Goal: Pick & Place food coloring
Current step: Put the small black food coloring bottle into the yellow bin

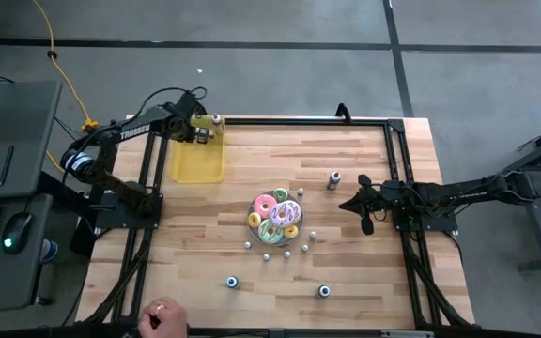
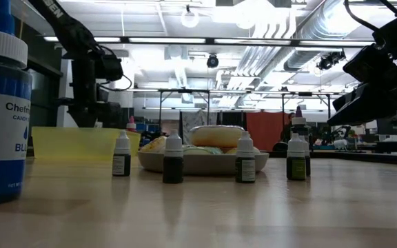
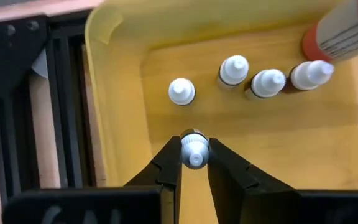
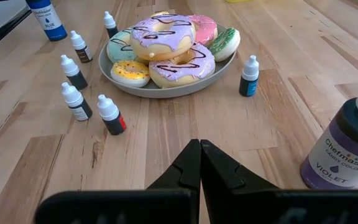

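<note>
The left end effector (image 3: 195,163) is gripping a food coloring bottle (image 3: 194,149) by its cap over the yellow bin (image 3: 123,93); four standing bottles (image 3: 181,91) just ahead are risking toppling on release.

The violet bottle (image 4: 348,151) beside the right arm's fingers carries a label reading "Chefmaster", "CANDY COLOR" and "VIOLET". The big blue bottle (image 2: 2,117) close to the low camera shows "Chef", "CANDY" and "BLU", each cut off at the edge. The left arm (image 1: 137,128) bears white lettering, "TROSSEN".
</note>
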Robot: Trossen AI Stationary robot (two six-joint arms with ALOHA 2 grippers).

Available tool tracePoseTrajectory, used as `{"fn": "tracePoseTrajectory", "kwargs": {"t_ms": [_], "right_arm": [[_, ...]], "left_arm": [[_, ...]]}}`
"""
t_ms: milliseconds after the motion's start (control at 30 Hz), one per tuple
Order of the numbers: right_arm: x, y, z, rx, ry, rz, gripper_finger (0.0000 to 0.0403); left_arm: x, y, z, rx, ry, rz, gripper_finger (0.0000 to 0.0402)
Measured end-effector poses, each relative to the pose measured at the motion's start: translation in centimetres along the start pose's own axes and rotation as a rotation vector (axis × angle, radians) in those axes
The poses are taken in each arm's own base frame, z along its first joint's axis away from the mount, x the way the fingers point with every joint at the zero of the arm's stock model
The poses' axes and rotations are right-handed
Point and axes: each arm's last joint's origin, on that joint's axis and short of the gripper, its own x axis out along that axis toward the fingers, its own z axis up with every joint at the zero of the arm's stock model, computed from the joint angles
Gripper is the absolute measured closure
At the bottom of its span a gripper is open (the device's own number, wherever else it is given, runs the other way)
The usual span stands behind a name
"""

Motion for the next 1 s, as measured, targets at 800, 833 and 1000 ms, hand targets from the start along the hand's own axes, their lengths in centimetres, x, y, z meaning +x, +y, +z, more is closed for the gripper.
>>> {"fn": "tracePoseTrajectory", "kwargs": {"t_ms": [800, 833, 1000], "right_arm": [[0.0, 0.0, 0.0, 0.0, 0.0, 0.0, 0.0402], [0.0, 0.0, 0.0, 0.0, -0.001, 0.0, 0.0402], [0.0, 0.0, 0.0, 0.0, -0.001, 0.0, 0.0402]], "left_arm": [[2.0, -0.4, 0.0, -0.074, 0.056, 0.015, 0.0335], [2.0, -0.4, 0.0, -0.074, 0.056, 0.015, 0.0331], [2.1, -0.5, -0.1, -0.072, 0.061, 0.018, 0.0313]]}}
